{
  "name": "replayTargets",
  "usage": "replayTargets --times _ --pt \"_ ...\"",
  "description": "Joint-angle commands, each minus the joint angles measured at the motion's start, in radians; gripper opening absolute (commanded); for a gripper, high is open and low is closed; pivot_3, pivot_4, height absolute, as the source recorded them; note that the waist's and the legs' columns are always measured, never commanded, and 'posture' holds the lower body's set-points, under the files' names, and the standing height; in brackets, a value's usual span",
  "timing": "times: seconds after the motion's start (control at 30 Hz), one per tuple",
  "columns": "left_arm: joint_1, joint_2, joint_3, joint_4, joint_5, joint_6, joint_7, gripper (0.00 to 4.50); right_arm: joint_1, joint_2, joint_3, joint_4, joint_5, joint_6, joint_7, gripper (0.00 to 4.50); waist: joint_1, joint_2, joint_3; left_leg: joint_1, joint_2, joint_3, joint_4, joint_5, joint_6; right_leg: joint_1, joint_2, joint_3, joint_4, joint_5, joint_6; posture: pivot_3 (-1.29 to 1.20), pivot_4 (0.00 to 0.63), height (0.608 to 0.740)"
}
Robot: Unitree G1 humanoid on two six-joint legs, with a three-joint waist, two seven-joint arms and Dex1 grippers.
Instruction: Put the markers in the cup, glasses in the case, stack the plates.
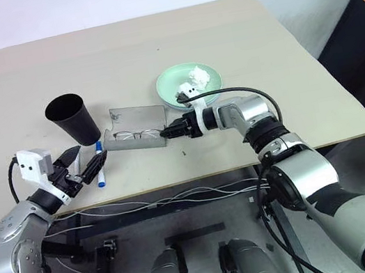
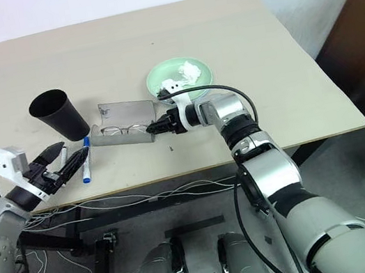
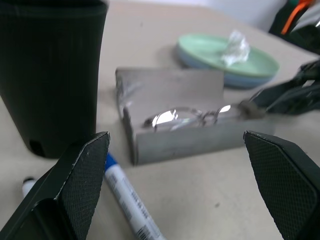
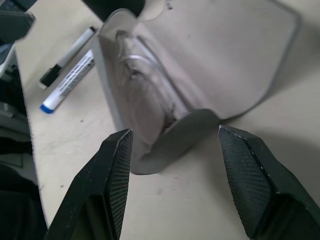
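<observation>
The thin clear-framed glasses (image 3: 185, 117) are lying in the open grey hard case (image 1: 136, 132) near the worktop's front edge — the right gripper (image 1: 166, 133), fingers spread, is hovering at its end (probably to close the lid), while the wide-open left gripper (image 1: 83, 167) is hanging by the blue-capped white marker (image 2: 86, 160), apparently about to grab it for the black tapered cup (image 1: 72, 118).

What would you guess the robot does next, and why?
Probably the open left gripper eases forward onto the blue-capped white marker, which lies flat on the table beside the tall black plastic cup. The clear-framed glasses already sit in the open grey hard case, and the plates look stacked.
</observation>
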Motion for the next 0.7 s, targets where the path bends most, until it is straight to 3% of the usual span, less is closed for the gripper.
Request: replayTargets --times 0.03,0.7 --pt "-0.043 0.002 0.001 0.026 0.009 -0.002 0.005 4.5 -0.013 -0.014 -0.02 -0.047 0.024 -0.002 -0.006 2.85 0.001 0.0 0.0 0.0 0.0 0.0 0.0 0.0 0.0 0.0 0.0 0.0 0.0 0.0 0.0 0.0 0.15 0.74" --pt "-0.254 -0.01 -0.155 0.27 0.158 -0.019 -0.033 4.5 0.075 -0.039 0.05 -0.21 0.022 0.058 0.006 2.85 0.001 0.0 0.0 0.0 0.0 0.001 0.0 0.0 0.0 0.0 0.0 0.0 -0.001 0.001 0.001 0.0 0.15 0.74"
